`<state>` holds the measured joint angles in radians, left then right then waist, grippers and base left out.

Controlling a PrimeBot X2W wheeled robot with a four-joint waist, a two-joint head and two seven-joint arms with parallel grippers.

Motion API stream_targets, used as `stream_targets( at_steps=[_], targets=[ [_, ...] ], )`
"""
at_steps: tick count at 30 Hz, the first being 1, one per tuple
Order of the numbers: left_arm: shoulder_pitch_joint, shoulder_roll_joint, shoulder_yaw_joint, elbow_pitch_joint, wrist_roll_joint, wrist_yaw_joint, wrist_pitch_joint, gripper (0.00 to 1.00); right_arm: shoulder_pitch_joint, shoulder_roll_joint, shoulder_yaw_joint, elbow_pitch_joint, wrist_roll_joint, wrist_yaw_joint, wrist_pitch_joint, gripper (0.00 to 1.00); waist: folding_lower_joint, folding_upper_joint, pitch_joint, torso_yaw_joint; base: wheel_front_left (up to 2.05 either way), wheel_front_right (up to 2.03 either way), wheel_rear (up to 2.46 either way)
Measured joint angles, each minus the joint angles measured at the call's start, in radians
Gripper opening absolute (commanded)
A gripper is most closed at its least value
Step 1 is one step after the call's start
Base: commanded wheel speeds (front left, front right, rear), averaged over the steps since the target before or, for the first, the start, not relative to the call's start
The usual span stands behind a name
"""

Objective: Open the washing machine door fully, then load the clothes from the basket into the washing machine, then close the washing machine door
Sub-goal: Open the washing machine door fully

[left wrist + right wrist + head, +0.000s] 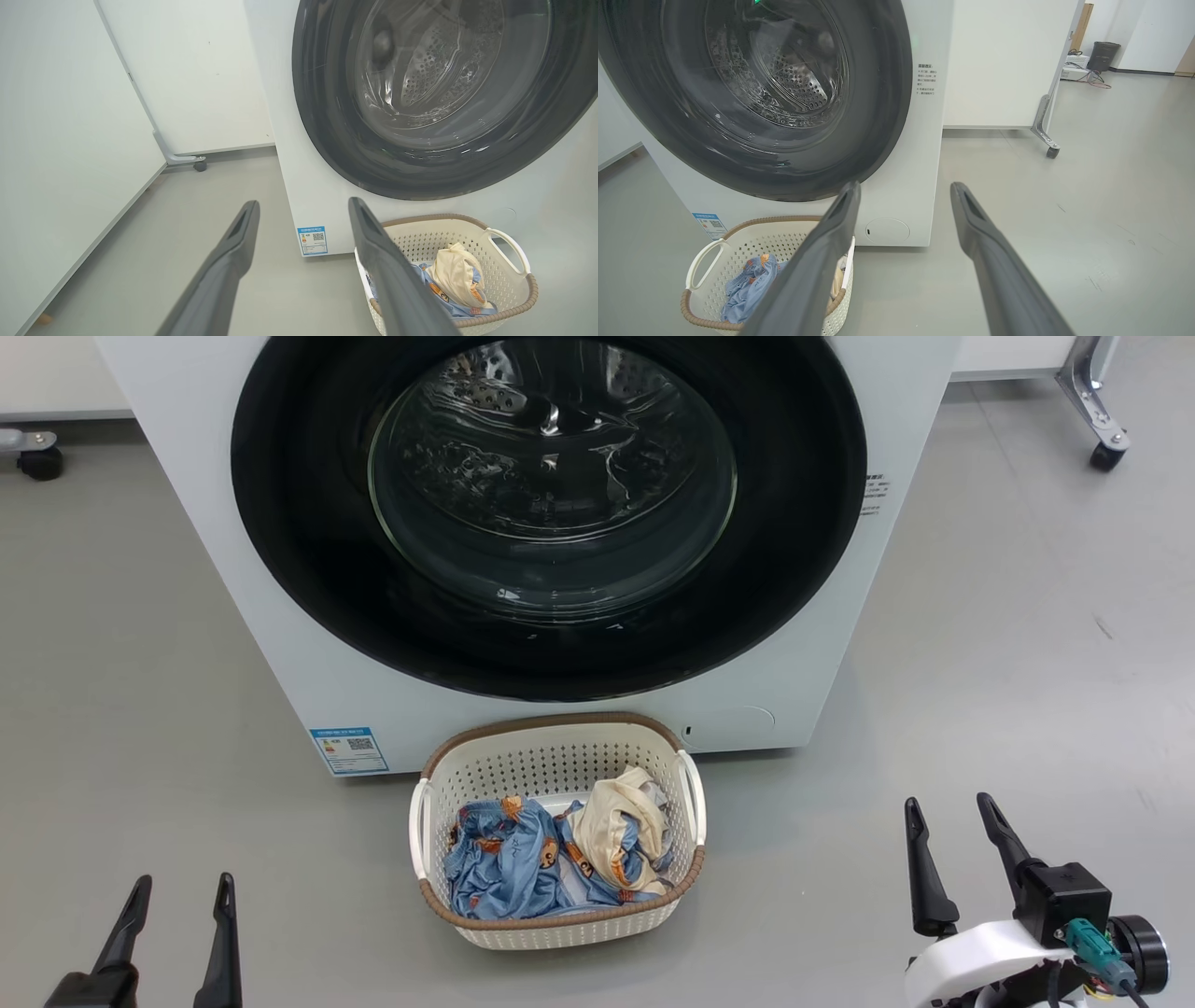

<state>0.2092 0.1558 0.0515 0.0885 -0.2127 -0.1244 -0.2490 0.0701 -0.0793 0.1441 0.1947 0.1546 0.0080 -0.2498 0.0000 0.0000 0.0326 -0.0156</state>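
Observation:
The white washing machine (280, 644) stands before me with its black-rimmed round door (551, 513) shut; the steel drum shows through the glass. On the floor against its front sits the cream basket (560, 919) with a brown rim, holding the clothes (523, 863): blue printed fabric and a cream piece. My left gripper (182, 889) is open at the lower left, well left of the basket. To the basket's right, low in the head view, my right gripper (948, 807) is open too, nothing between its fingers. In the wrist views the door (444, 93) (752, 93) and basket (509, 275) (710, 298) show past the fingers.
A blue sticker (349, 749) marks the washer's lower left corner. White panels on castor feet (1106, 453) (1051, 151) stand behind on both sides, one castor (39, 462) at the far left. Grey floor spreads left and right of the basket.

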Motion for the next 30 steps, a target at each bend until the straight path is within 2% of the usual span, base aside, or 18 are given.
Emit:
stream_targets(
  at_steps=[30],
  targets=[
    [-0.005, -0.014, 0.042, -0.008, -0.026, -0.003, 0.000, 1.00, -0.001, 0.018, -0.036, 0.000, -0.027, 0.034, 0.000, 1.00, 0.0000, 0.0000, 0.012, 0.005, 0.73, 0.73, -1.45]
  ],
)
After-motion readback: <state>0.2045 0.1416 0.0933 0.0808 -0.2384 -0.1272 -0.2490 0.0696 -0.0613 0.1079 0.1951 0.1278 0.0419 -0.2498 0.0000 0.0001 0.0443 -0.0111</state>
